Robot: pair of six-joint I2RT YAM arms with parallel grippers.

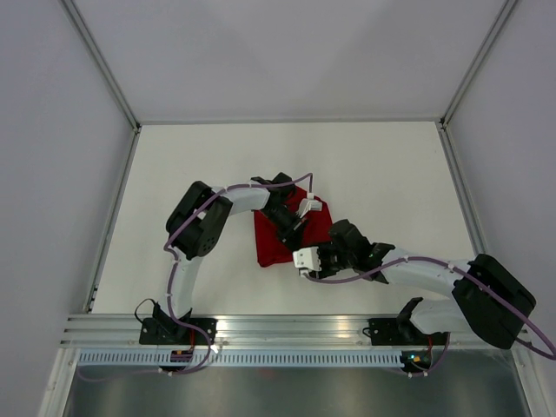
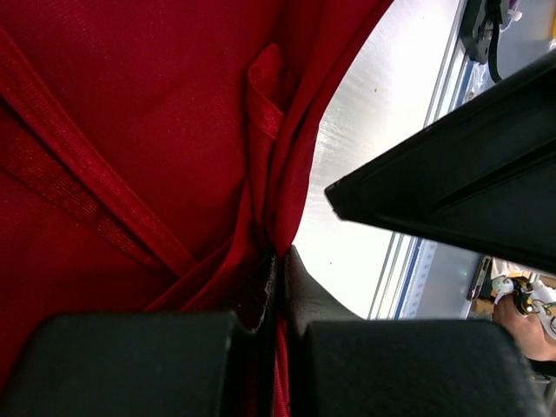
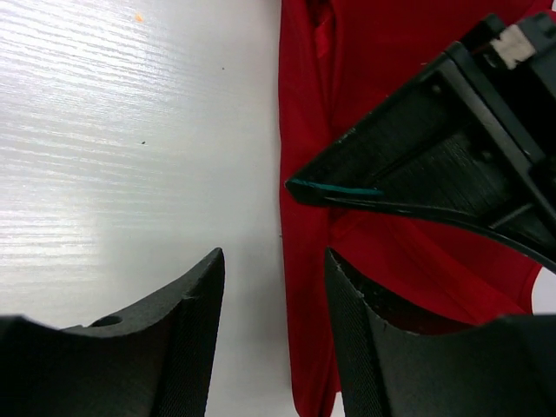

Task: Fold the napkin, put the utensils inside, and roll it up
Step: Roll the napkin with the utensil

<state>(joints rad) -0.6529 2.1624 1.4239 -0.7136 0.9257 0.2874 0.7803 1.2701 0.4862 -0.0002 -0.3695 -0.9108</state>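
Note:
The red napkin [image 1: 274, 245] lies crumpled on the white table between the two arms. My left gripper [image 1: 294, 230] is over its middle. In the left wrist view that gripper [image 2: 280, 261] is shut on a gathered fold of the napkin [image 2: 130, 130], and the cloth is bunched into creases. My right gripper [image 1: 334, 236] is at the napkin's right side. In the right wrist view it [image 3: 274, 261] is open across the napkin's edge [image 3: 304, 217], one finger over bare table and the other over cloth, with nothing pinched. No utensils show in any view.
The white table [image 1: 382, 174] is walled at the back and on both sides. An aluminium rail [image 1: 287, 330] runs along the near edge between the arm bases. The left gripper's body [image 3: 452, 148] sits close ahead of my right fingers.

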